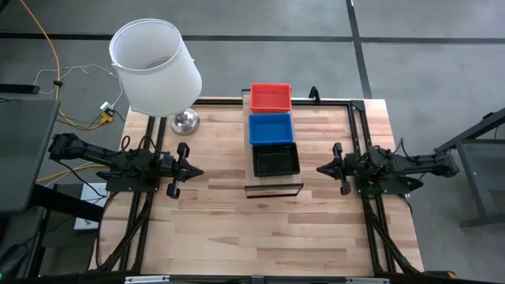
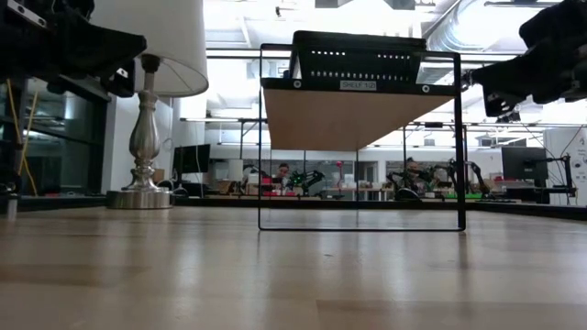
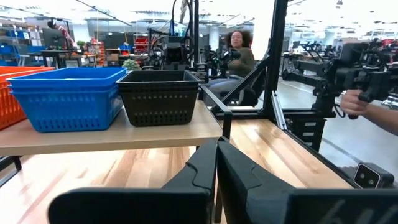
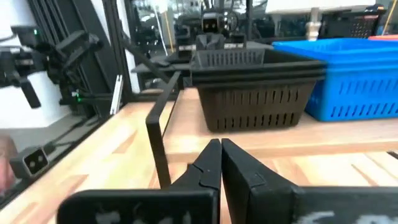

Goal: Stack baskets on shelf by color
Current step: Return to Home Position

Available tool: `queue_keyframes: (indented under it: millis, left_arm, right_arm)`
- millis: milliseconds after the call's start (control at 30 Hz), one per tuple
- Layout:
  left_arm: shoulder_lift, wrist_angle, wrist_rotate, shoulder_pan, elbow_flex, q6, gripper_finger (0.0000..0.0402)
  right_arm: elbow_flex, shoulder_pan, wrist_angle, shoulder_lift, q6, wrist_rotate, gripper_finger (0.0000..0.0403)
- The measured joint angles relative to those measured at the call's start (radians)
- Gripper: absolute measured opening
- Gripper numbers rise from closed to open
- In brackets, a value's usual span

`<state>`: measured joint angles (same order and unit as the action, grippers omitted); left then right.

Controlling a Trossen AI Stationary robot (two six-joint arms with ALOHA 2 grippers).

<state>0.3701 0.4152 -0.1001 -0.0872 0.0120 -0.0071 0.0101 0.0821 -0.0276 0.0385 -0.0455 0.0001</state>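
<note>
Shelf: light-wood plank on dark frame, standing mid-table on the butcher-block tabletop, between the two arms. Small white label on the near end of the plank; lettering apparently "SHELF" plus a few characters too small to make out.

On the plank, one row of three stacks sorted by colour:
- red baskets, far end;
- blue baskets, middle, just beside the red;
- black baskets, near end, just beside the blue, nested one in another.

Left gripper: raised above the tabletop, left of the shelf and well apart from it, pointing toward it; jaws pressed together, empty.

Right gripper: mirrored on the shelf's right, likewise raised; jaws pressed together, empty.

Lamp: white shade, silver base, far-left corner of the tabletop.

Person: seated in the room beyond the table.
</note>
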Motion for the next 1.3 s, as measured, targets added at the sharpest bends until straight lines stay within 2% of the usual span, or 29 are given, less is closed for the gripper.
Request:
queue_keyframes:
  millis: [267, 433, 1300]
  left_arm:
    - [0.0, -0.001, 0.0, 0.0, 0.0, 0.0, 0.0002]
    - [0.0, -0.001, 0.0, 0.0, 0.0, 0.0, 0.0001]
    - [0.0, -0.002, 0.0, 0.0, 0.0, 0.0, 0.0003]
  right_arm:
    - [0.0, 0.003, 0.005, 0.005, 0.079, 0.026, 0.0]
    - [0.0, 0.003, 0.005, 0.021, 0.02, 0.034, 0.0]
    - [-0.001, 0.003, 0.005, 0.021, 0.019, 0.034, 0.0]
